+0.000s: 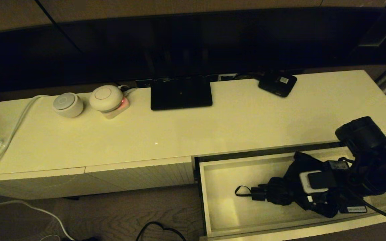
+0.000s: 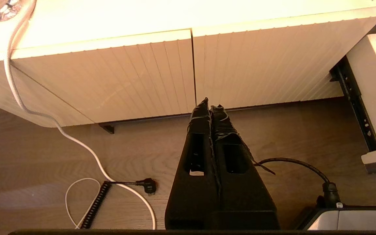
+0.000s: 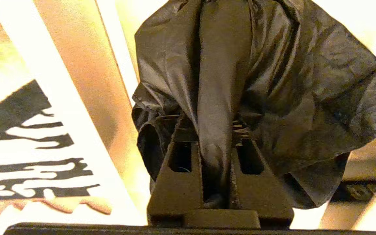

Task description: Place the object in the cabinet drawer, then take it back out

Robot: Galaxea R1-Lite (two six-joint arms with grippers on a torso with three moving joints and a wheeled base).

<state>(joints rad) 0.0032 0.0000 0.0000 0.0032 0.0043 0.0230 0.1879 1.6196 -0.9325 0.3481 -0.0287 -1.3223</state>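
Note:
The cabinet drawer (image 1: 246,160) is pulled out at the lower right, its pale interior showing. Inside it the black umbrella (image 1: 280,192) lies lengthwise, with its short handle (image 1: 258,193) and wrist loop (image 1: 241,190) pointing left. My right gripper (image 1: 302,195) reaches into the drawer from the right. In the right wrist view this gripper (image 3: 211,124) is shut on a fold of the umbrella's bunchy fabric (image 3: 289,81). My left gripper (image 2: 210,103) hangs shut and empty above the floor, in front of the closed ribbed panels; it is outside the head view.
On the cabinet top are a flat black stand (image 1: 181,93), a small black box with a white label (image 1: 277,83), two round white devices (image 1: 68,104) (image 1: 106,97) and a white cable (image 1: 8,140). Closed ribbed panels (image 1: 139,175) sit left of the drawer. Cables lie on the floor (image 2: 109,176).

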